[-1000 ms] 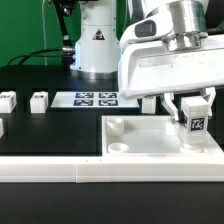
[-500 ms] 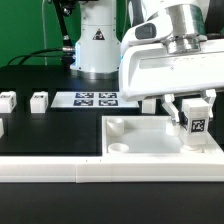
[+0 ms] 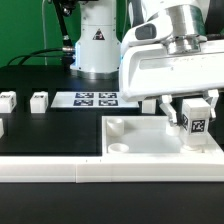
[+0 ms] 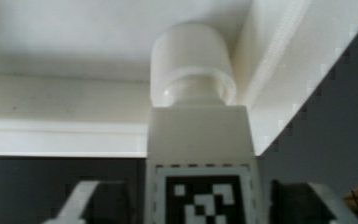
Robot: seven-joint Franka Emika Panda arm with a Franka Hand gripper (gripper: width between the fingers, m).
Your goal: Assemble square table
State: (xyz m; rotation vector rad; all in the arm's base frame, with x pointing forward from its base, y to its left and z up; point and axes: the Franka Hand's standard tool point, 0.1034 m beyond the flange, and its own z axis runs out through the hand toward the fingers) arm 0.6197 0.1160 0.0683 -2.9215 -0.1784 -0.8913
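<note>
The white square table top (image 3: 150,140) lies at the front on the exterior view's right, with a raised rim and round corner sockets. My gripper (image 3: 196,108) is opening around a white tagged leg (image 3: 197,123) that stands upright at the top's near corner on the exterior view's right. In the wrist view the leg (image 4: 201,130) runs from between my gripper (image 4: 201,205) fingers (image 4: 83,200) to a rounded end close against the top's inner corner (image 4: 87,50). Whether the leg's end sits in the socket is hidden.
Three loose white legs (image 3: 8,99) (image 3: 39,100) (image 3: 2,128) lie on the black table at the exterior view's left. The marker board (image 3: 95,99) lies behind the top. A long white border rail (image 3: 60,172) runs along the front. The arm's base (image 3: 97,45) stands at the back.
</note>
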